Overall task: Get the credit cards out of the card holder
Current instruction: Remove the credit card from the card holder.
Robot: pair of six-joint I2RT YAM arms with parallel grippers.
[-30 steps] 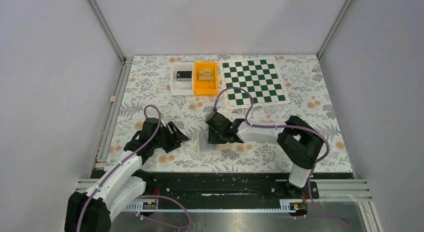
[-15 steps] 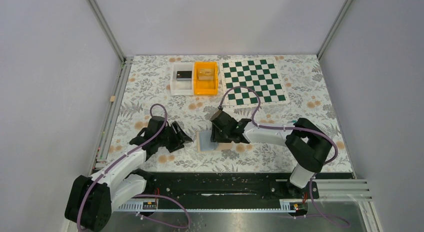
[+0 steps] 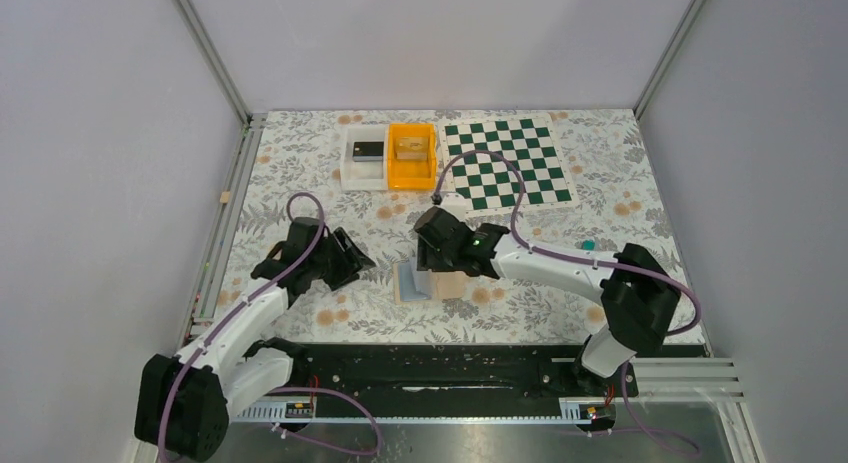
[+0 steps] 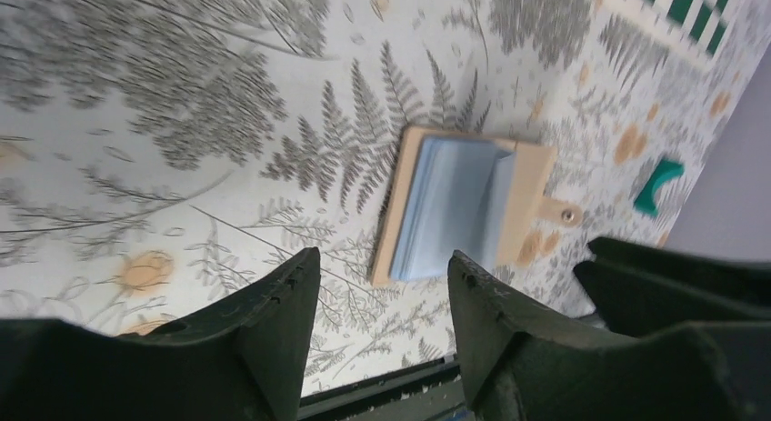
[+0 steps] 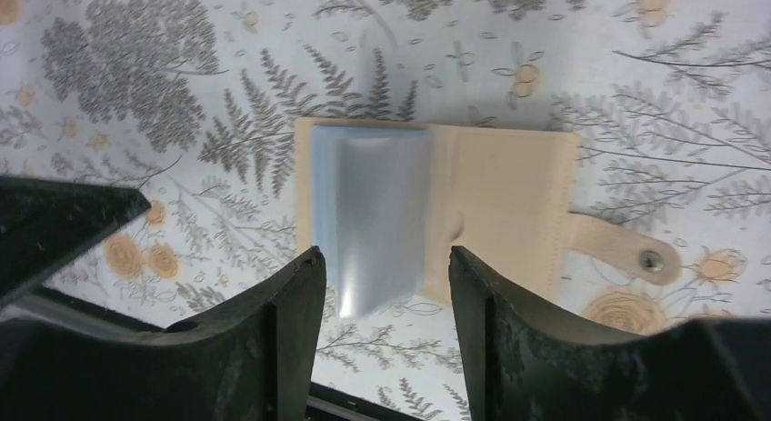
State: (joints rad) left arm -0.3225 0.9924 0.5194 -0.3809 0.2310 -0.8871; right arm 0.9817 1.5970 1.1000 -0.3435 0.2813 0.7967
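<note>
The card holder (image 3: 427,282) lies open on the floral cloth: a stack of light-blue sleeves bulges up over its left panel and the bare tan panel with a snap tab lies to the right. It also shows in the left wrist view (image 4: 459,207) and the right wrist view (image 5: 436,203). No separate credit card shows. My right gripper (image 3: 428,264) hovers open and empty just behind the holder, its jaws either side of the blue sleeves (image 5: 384,252). My left gripper (image 3: 360,260) is open and empty to the holder's left (image 4: 384,255).
A white tray (image 3: 347,161) with a dark item and an orange bin (image 3: 394,156) stand at the back. A green chessboard (image 3: 506,164) lies right of them. A small teal object (image 3: 587,245) lies on the right. The black front rail (image 3: 430,358) runs along the near edge.
My right gripper has pulled back from over the holder, uncovering its tan panel and raised blue sleeves. My left gripper has shifted slightly toward the back.
</note>
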